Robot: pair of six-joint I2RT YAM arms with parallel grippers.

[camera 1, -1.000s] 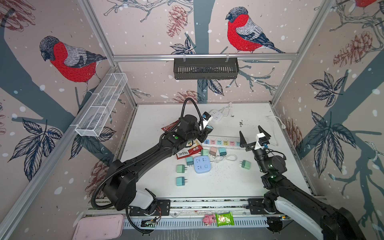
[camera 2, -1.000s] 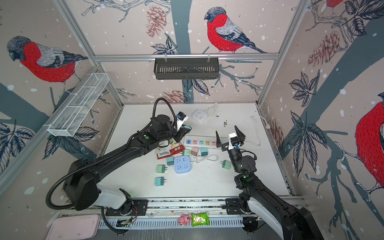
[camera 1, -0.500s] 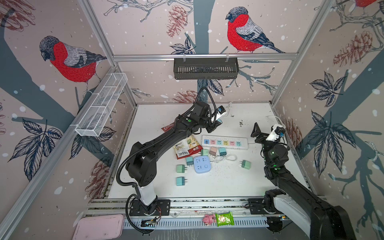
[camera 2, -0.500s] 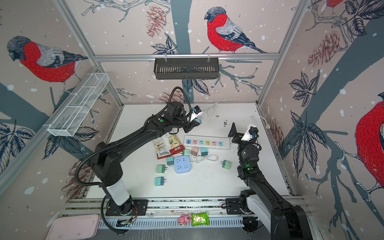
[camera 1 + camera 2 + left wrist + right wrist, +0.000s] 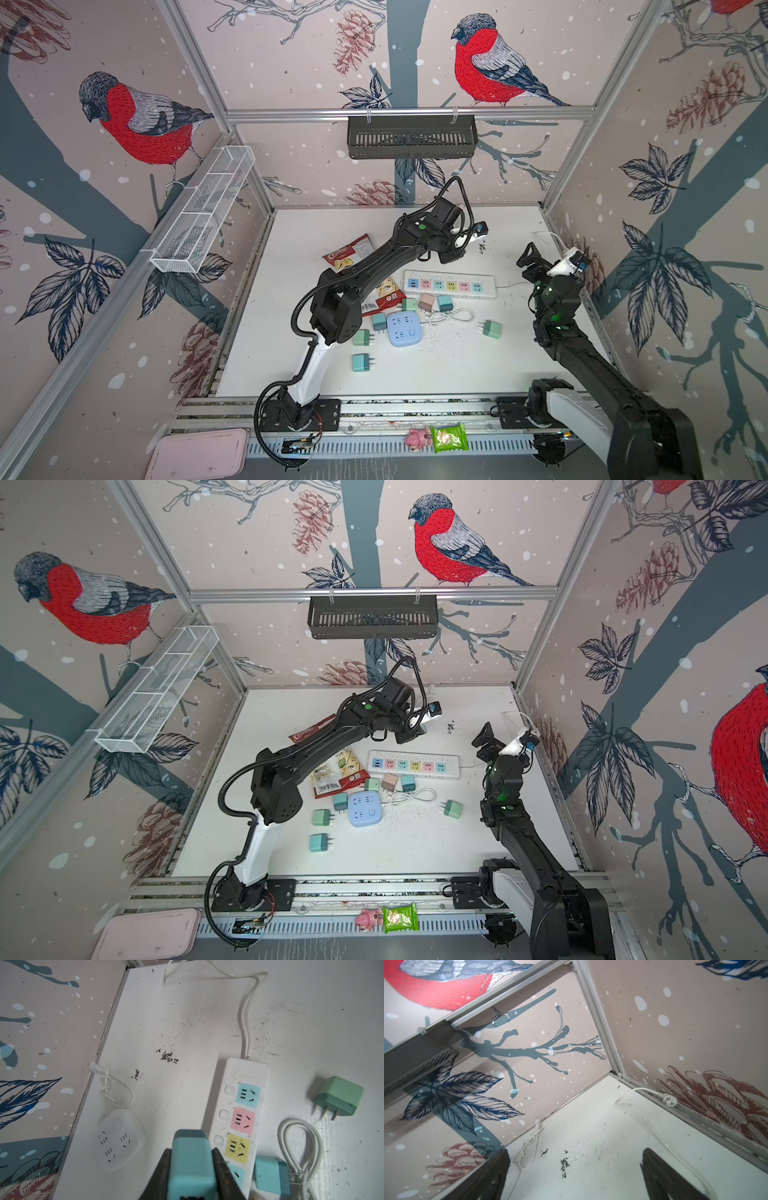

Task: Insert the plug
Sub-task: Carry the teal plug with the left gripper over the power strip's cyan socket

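Left wrist view: the plug (image 5: 190,1147), a teal block adapter, is clamped between the fingers of the left gripper (image 5: 191,1156) and carried clear of the table (image 5: 166,1012). Its prongs are hidden beneath its body; I judge they point downward.

Finding on alignment: the plug hangs between two receivers. The power strip (image 5: 245,1068) lies just beside the fingers on one flank, and the white socket hub (image 5: 120,1140) lies near on the other. The plug sits over neither. The strip's long axis runs away from the fingers toward its cord end, so a short sideways shift should bring the plug over the yellow outlet (image 5: 236,1150), the closest one in clear sight. I cannot tell which receiver is intended.

The right gripper (image 5: 576,1153) has its jaws spread wide and empty. It is aimed at the far corner, well apart from strip and hub. The left arm is plainly the nearer.

Count, from both top views:
- One strip with six outlets.
- Seven loose adapters (image 5: 362,337) on the table.
- One blue hub (image 5: 404,329).
- One coiled cable (image 5: 451,316).
- Two snack packets (image 5: 351,257).

The white hub is hidden under the left arm there.
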